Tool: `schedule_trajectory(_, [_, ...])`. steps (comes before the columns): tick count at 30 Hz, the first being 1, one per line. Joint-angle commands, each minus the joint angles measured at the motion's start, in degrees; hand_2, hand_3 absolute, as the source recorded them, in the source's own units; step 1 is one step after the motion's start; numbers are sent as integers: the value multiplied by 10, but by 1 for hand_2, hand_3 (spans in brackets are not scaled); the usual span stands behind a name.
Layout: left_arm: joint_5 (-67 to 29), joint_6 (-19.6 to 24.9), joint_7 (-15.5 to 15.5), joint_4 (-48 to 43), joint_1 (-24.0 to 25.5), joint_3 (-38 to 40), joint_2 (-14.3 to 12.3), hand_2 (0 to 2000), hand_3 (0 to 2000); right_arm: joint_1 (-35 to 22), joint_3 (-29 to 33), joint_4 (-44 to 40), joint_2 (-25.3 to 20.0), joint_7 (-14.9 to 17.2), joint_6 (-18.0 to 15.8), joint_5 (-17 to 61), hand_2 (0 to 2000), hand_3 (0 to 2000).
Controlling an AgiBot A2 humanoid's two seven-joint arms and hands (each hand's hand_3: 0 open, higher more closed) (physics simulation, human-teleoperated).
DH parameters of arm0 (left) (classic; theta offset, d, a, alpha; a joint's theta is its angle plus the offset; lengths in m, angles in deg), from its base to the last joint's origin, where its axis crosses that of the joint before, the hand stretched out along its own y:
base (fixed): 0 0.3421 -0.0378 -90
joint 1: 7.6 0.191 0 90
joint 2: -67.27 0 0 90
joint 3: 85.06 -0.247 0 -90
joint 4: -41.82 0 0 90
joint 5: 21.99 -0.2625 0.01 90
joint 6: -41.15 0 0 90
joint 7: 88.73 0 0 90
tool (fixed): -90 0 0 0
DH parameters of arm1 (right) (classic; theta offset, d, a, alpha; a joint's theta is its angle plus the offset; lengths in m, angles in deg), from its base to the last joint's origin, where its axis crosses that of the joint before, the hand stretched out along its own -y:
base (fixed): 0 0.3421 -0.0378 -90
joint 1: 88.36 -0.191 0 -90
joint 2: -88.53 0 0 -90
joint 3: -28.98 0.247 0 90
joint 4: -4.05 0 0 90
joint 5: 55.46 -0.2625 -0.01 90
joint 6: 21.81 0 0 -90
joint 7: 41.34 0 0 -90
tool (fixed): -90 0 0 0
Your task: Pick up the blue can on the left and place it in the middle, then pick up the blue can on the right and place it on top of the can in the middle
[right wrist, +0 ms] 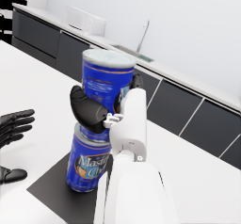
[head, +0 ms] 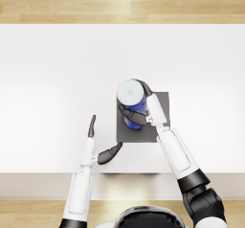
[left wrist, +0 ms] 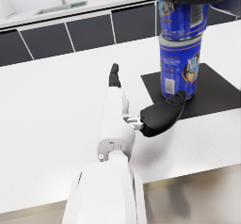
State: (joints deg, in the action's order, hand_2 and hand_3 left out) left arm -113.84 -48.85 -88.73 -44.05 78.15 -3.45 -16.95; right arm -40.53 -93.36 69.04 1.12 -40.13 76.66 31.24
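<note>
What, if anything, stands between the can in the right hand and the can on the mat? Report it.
Nothing visible does. The right hand grips the upper blue can directly above the lower blue can on the black mat; whether they touch yet is unclear. The left hand is open, off to the side.

You're in a rendered kitchen: dark cabinet fronts [left wrist: 89, 32] under a pale counter [right wrist: 188, 79], sink faucet [right wrist: 143, 34], wood floor [head: 119, 2].

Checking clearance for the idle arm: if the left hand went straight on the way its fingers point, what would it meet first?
Likely nothing: the left hand points across bare white table, well left of the stacked cans.
</note>
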Motion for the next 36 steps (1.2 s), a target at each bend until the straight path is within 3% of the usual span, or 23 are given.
schedule_trajectory(1, [0,0,0,-1,-1,-1,-1,0,0,-8,1,-40,-7,-4,1,0,2000,1520])
schedule_trajectory(8, [0,0,0,0,-6,-5,-4,0,0,4,14,-54,-4,-12,16,0,2000,1520])
schedule_trajectory(9, [0,0,0,-3,-15,-6,-6,0,0,4,14,-54,-4,-12,13,0,639,1193])
schedule_trajectory(10, [0,0,0,-5,-16,-5,-7,0,0,9,15,-44,-3,-11,7,0,0,867])
schedule_trajectory(12, [0,0,0,-27,-17,0,-8,0,0,10,25,-31,-4,-5,-7,0,0,213])
schedule_trajectory(13, [0,0,0,-42,-25,3,-10,0,0,14,32,-15,-4,-1,-1,0,0,0])
schedule_trajectory(21, [0,0,0,-84,-140,67,-27,0,0,17,114,68,-12,13,1,0,0,0])
schedule_trajectory(27, [0,0,0,-91,-205,102,-23,0,0,29,140,151,-13,-7,-69,0,0,0])
schedule_trajectory(36, [0,0,0,-98,-264,181,-8,0,0,46,245,270,-16,-12,-84,0,0,0])
